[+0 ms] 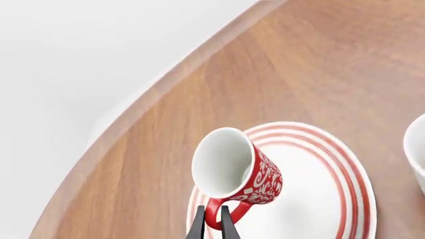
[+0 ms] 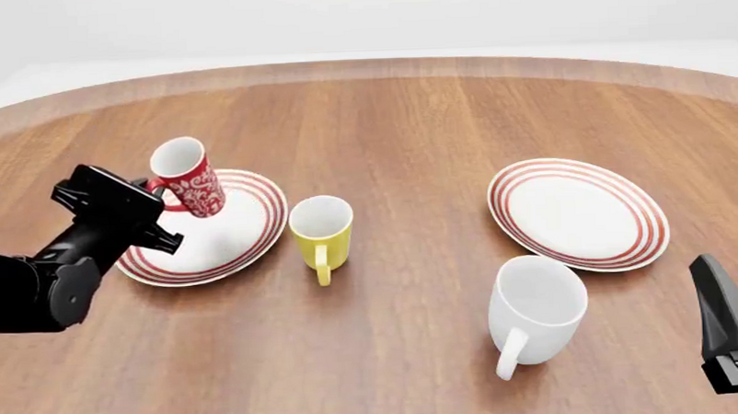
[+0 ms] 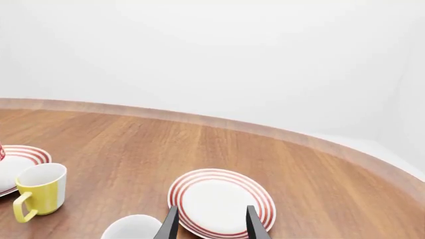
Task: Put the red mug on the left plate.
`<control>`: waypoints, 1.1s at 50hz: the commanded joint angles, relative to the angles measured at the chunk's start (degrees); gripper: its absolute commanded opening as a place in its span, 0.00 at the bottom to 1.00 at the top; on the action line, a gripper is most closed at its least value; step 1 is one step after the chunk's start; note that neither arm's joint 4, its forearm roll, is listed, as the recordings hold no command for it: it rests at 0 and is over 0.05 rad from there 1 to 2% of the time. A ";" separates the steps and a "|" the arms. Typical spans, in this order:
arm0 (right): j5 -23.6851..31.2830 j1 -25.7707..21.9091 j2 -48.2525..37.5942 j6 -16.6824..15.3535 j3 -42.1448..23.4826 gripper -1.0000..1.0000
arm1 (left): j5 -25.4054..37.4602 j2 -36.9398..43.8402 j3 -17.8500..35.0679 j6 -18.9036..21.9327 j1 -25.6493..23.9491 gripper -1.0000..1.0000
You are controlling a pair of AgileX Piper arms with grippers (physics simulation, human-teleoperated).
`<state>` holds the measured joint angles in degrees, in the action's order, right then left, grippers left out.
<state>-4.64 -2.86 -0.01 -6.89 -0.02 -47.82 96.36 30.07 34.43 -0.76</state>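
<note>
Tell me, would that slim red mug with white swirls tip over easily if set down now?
Probably, if released now: the slim red mug with white swirls hangs tilted over the red-ringed white plate, held only by its handle in the left gripper. Its narrow base looks tippy, and it seems rigid.

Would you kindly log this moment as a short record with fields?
red mug: tilted, held by its handle above the left plate
left pincer: shut on the mug's handle
right pincer: open, holding nothing
yellow mug: upright on the table, beside the left plate
white mug: upright, near the right plate
</note>
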 commanded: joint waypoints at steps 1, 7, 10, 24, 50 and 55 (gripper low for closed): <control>-0.07 -0.02 0.00 -0.05 0.00 1.00 | -0.87 1.65 0.32 0.48 0.58 0.00; -0.05 -0.02 0.00 -0.06 0.00 1.00 | -1.47 2.76 0.29 0.30 0.61 0.00; -0.04 -0.02 0.00 -0.07 0.00 1.00 | -2.15 3.62 0.13 0.24 0.80 0.00; 0.00 0.01 0.00 -0.04 -0.04 1.00 | -3.51 4.82 -0.70 -0.20 1.12 0.00; 0.01 -0.01 0.00 -0.07 -0.04 1.00 | -4.65 6.76 -0.65 -0.12 1.37 0.00; -0.01 -0.06 0.00 -0.10 -0.04 1.00 | -4.81 7.17 -0.56 -0.05 1.35 0.00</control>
<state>-4.65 -2.88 -0.01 -6.96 -0.06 -52.17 103.02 29.27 33.88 0.56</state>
